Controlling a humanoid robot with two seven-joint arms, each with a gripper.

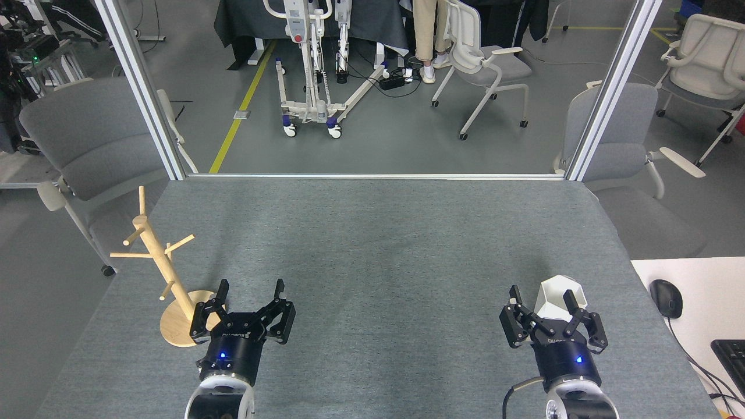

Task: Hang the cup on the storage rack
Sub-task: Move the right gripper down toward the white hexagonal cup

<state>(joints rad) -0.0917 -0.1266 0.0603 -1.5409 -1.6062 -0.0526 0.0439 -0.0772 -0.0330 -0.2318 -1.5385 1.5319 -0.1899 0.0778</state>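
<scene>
Two hands low over the grey worktop (pixel 372 244); right hand (pixel 542 298) has fingers spread at the white cup (pixel 556 295), contact not clear, cup sits at right near the worktop edge; left hand (pixel 251 291) released, holding nothing, just beside the storage rack (pixel 156 256) base; rack upright at left, pegs bare.

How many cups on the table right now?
1. The white cup sits at the table's near right, at the open right gripper. None hangs on the storage rack at near left.
</scene>
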